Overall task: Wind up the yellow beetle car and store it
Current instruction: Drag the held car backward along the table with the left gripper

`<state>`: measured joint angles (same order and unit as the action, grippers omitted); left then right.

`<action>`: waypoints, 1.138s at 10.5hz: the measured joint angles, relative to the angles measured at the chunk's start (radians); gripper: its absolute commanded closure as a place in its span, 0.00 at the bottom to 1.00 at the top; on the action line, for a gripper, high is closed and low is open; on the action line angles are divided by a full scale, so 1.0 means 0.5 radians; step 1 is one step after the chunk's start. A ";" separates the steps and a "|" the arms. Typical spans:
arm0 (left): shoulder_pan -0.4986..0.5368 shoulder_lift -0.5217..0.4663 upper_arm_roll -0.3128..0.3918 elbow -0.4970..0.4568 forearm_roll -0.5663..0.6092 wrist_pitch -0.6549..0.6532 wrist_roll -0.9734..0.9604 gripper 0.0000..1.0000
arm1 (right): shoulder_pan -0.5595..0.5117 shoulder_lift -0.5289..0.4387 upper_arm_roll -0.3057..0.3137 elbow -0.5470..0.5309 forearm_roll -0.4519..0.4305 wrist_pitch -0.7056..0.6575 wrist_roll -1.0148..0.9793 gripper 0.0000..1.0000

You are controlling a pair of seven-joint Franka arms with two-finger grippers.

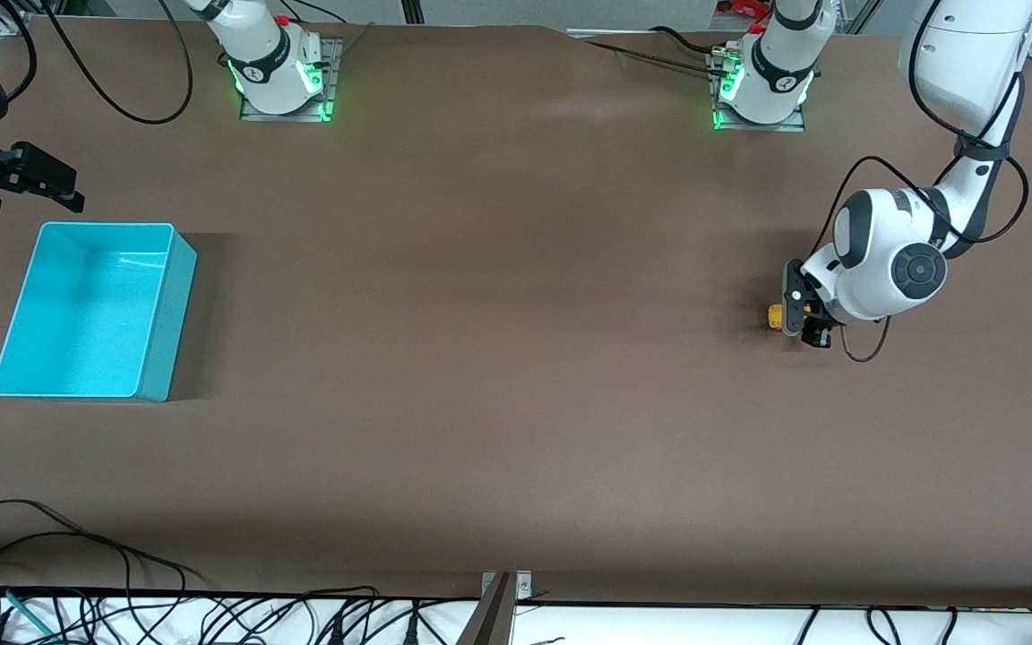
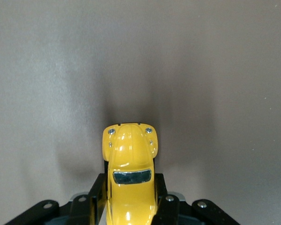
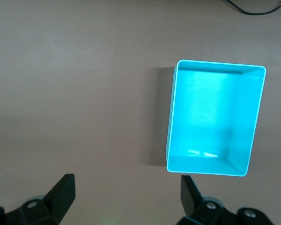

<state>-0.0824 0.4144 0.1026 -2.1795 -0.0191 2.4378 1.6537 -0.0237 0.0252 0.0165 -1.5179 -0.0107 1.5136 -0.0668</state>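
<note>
The yellow beetle car (image 1: pixel 777 316) is at the left arm's end of the table, low against the brown surface. My left gripper (image 1: pixel 801 313) is shut on it. In the left wrist view the car (image 2: pixel 129 154) pokes out nose-first between the black fingers (image 2: pixel 96 197), which press on its two sides, and the left gripper (image 2: pixel 130 199) hides its rear. I cannot tell whether its wheels touch the table. My right gripper (image 1: pixel 68 193) hangs open with nothing in it beside the turquoise bin (image 1: pixel 177 305) at the right arm's end. Its fingers (image 3: pixel 63 190) stand wide apart.
The turquoise bin (image 3: pixel 171 117) has nothing in it and stands upright. Bare brown table stretches between the bin and the car. Cables lie along the table's edge nearest the front camera, and a black cable loops near the right arm's base.
</note>
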 measured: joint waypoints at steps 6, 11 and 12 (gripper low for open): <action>0.139 0.005 0.008 0.000 0.000 0.036 0.020 1.00 | 0.000 0.000 0.000 0.000 0.000 0.000 0.000 0.00; 0.240 0.018 0.095 0.002 0.000 0.088 0.226 1.00 | 0.000 0.000 0.000 0.000 0.000 0.000 0.000 0.00; 0.260 0.024 0.116 0.009 0.000 0.095 0.288 1.00 | 0.000 0.000 0.000 0.000 0.000 0.000 0.000 0.00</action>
<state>0.0477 0.4264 0.1606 -2.1751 -0.0191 2.4853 1.7975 -0.0238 0.0252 0.0167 -1.5179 -0.0106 1.5136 -0.0668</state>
